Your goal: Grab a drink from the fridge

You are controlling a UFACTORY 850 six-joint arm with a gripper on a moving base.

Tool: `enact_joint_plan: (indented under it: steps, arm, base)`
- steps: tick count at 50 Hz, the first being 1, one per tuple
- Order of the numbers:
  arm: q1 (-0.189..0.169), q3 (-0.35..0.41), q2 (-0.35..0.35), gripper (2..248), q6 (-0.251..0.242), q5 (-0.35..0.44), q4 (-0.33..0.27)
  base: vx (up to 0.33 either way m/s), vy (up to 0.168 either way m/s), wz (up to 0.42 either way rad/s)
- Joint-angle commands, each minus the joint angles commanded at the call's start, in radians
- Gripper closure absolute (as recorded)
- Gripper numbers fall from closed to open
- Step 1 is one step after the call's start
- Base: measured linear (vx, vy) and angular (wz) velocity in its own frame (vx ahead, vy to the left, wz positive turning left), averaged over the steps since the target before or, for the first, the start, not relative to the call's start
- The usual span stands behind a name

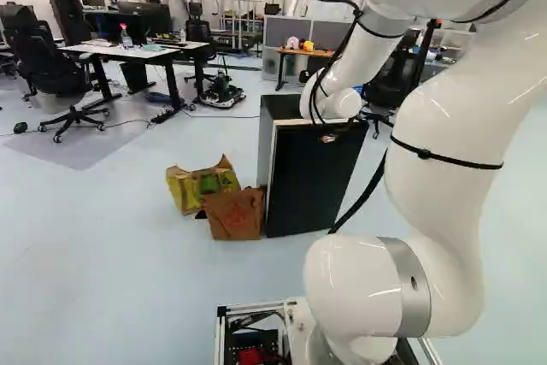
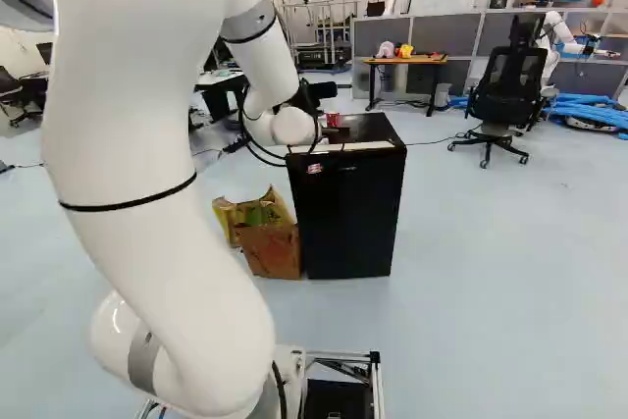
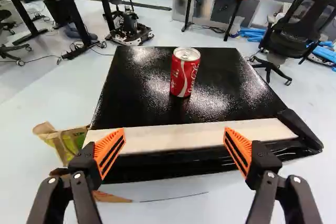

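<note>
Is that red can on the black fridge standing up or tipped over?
Upright: the red can stands on the fridge, its silver lid on top and its sides rising straight from its base.

You had one soda can (image 3: 181, 80), one mini fridge (image 2: 348, 213), two bags (image 1: 232, 215) left, one wooden-topped table (image 2: 392, 61) far.

red and white can (image 3: 185, 74), closed, upright | on fridge top, between side edges, nearer front edge than back | fridge (image 2: 348, 213), black box, pale strip on top by front edge, door shut, standing on floor
</note>
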Motion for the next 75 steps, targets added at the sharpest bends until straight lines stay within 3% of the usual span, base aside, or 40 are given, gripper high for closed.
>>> enact_joint_plan:
  steps: [35, 52, 75]
  arm:
    - [0.008, -0.091, -0.149, 3, 0.0, 0.181, 0.05]
    - [0.011, -0.132, -0.183, 3, 0.0, 0.265, 0.08]
    - [0.015, -0.192, -0.263, 3, 0.0, 0.273, 0.083]
  base:
    - [0.0, 0.0, 0.0]
    - [0.0, 0.0, 0.0]
    - [0.0, 0.0, 0.0]
